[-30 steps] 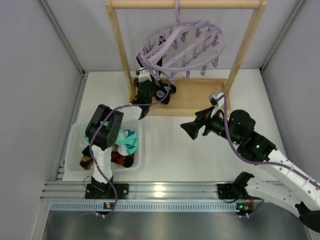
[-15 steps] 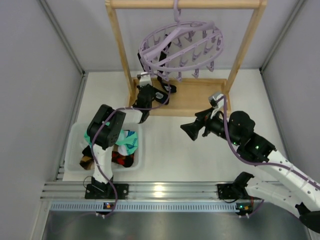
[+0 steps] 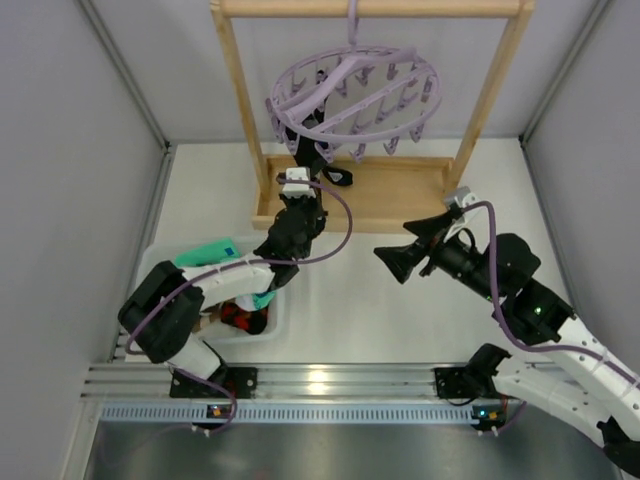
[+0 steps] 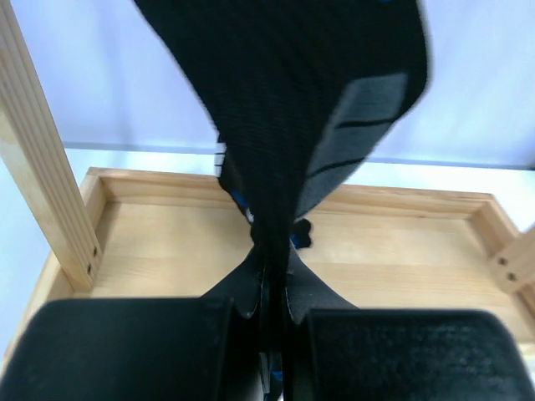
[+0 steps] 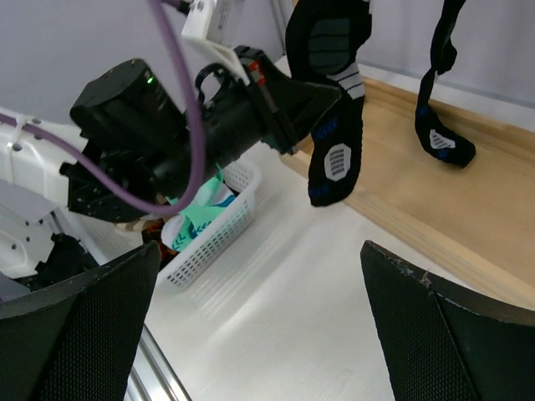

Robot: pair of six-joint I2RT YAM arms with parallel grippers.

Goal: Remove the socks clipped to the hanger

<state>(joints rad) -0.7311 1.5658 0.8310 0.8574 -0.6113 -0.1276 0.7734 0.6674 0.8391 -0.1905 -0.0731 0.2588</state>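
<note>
The lilac hanger (image 3: 355, 95) hangs from the wooden rack's top bar, with black socks (image 3: 335, 175) dangling from clips on its left side. My left gripper (image 3: 300, 190) reaches up under the hanger and is shut on one black sock (image 4: 284, 109), pinched between its pads (image 4: 272, 305). From the right wrist, that sock (image 5: 334, 125) hangs with the left gripper (image 5: 301, 96) clamped on its middle, and a second black sock (image 5: 443, 125) hangs free further right. My right gripper (image 3: 395, 262) hovers open over the table, holding nothing (image 5: 267, 334).
A white basket (image 3: 160, 270) at the front left holds a mint-green sock (image 3: 205, 252) and other socks (image 5: 196, 213). The wooden rack's posts (image 3: 240, 110) and base tray (image 3: 400, 195) stand under and around the hanger.
My left gripper has closed on the black sock and its arm has risen and stretched out toward the rack. The hanger has swung slightly. The right arm has shifted a little right.
</note>
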